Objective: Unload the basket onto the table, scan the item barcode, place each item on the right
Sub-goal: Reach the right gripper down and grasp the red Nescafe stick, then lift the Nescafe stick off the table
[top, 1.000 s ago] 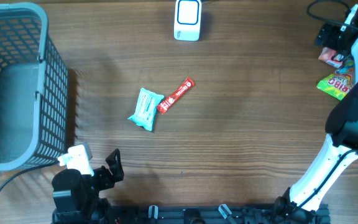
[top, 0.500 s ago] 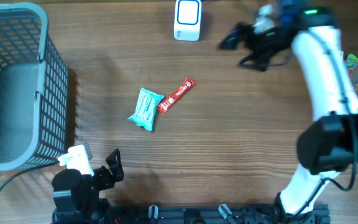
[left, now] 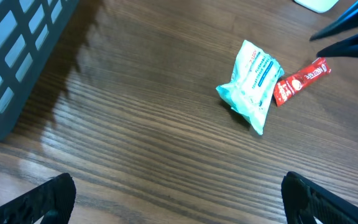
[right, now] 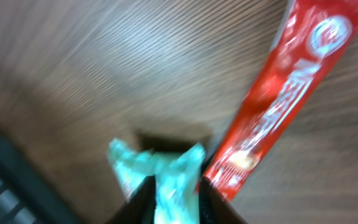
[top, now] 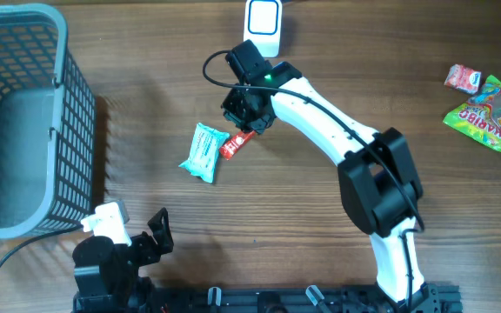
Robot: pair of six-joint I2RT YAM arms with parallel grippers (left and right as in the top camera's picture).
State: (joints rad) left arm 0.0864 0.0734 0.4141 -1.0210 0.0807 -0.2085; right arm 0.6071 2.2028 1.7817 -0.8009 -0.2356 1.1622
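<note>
1. Near the middle of the table (top: 146, 52), a little toward its left edge, lies the teal packet (top: 205, 151), flat on the wood and slanted.
2. Against its right side lies a red stick packet (top: 236, 144). The left wrist view shows the stick's near end touching the teal wrapper. From overhead the stick's far end is hidden under the right arm.
3. Over that far end sits the right gripper (top: 243, 123), its arm reaching across the table from the near edge. From overhead the jaws cannot be read.
4. Both wrist views show them, and the right one is blurred. They are drawn close together, with the teal packet lying on the table beyond their tips, not held. The red stick runs just beside the right-hand finger, outside the gap.
5. At the far edge, just beyond the right gripper, stands a white scanner (top: 263, 26). Only its corner shows in the left wrist view.
6. By the near edge toward the left corner, the left gripper (left: 179, 202) has its fingers spread wide with nothing between them.
7. Along the left edge stands a grey-blue basket (top: 76, 113).
8. Only the overhead view shows the candy bags (top: 481, 113), by the right edge near the far corner, well apart from the rest.
</note>
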